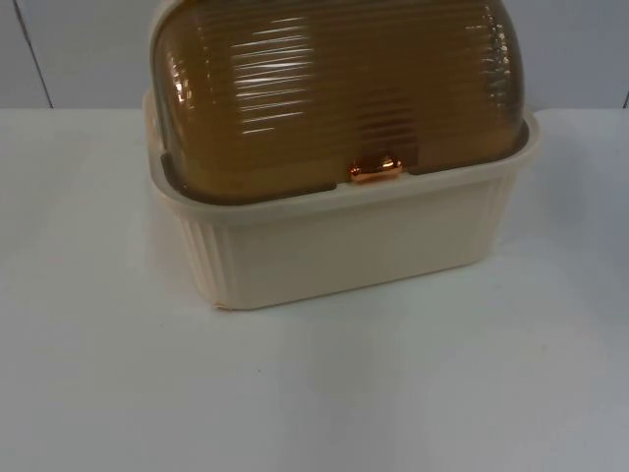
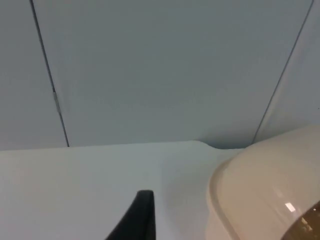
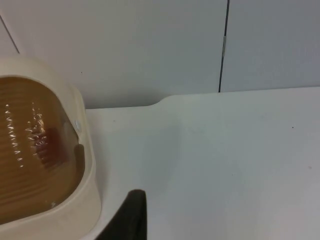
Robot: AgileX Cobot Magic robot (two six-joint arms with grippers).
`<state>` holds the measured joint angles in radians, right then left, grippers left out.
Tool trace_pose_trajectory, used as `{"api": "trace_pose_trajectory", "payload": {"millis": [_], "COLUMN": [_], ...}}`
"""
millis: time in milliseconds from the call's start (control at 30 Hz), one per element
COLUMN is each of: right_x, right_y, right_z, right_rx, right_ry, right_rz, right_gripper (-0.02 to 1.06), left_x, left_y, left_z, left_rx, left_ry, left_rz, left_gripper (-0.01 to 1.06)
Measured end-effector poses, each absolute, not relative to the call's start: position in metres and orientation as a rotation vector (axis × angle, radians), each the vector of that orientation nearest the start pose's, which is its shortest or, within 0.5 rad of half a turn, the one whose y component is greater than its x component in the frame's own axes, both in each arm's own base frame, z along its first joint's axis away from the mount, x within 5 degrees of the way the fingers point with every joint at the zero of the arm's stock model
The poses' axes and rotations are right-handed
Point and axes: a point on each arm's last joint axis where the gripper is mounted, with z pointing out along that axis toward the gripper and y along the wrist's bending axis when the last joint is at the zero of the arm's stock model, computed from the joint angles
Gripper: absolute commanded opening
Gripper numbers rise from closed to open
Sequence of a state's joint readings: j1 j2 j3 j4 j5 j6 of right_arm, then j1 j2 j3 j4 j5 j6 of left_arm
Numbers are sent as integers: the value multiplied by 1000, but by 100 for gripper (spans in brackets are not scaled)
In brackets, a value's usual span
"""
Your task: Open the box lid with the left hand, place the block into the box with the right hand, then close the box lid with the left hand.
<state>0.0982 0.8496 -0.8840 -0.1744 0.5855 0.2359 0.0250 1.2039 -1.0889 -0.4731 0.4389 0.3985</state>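
A cream ribbed box (image 1: 344,246) stands at the middle back of the table. Its amber, ribbed dome lid (image 1: 334,88) is down on the rim, with a copper handle (image 1: 375,170) at the front edge. My left gripper (image 2: 142,217) hovers low over the table beside the box's left end (image 2: 260,190), apart from it. My right gripper (image 3: 131,215) is beside the box's right end (image 3: 87,170), also clear of it. Through the lid (image 3: 30,150) a reddish shape (image 3: 51,142) shows inside the box.
White table top (image 1: 314,393) stretches in front of the box and to both sides. The grey partition wall (image 1: 79,49) closes the table behind the box.
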Motion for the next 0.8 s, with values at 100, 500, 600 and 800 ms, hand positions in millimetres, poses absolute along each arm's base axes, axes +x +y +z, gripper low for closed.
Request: {"api": "trace_pose_trajectory", "payload": {"millis": [100,500,600,800], "right_x": [170,171,171,171], "right_y": [8,7,7,5], "right_z": [373,374,375,375], "right_rx": [54,45,43,23], "right_ry": [2025,2010,2000,1997], "right_rz": [23,1,2,-39], "right_gripper": [105,105,105,105], "left_x": [268,268,268,267], "left_y": [-11,-11,-11,-12], "left_z": [379,379,379,377], "left_rx": [65,61,61,69], "left_ry": [1990,1990,1991,2012], "left_rz": [-201,-207,-209,-219], "left_gripper": [103,103,103,103]}}
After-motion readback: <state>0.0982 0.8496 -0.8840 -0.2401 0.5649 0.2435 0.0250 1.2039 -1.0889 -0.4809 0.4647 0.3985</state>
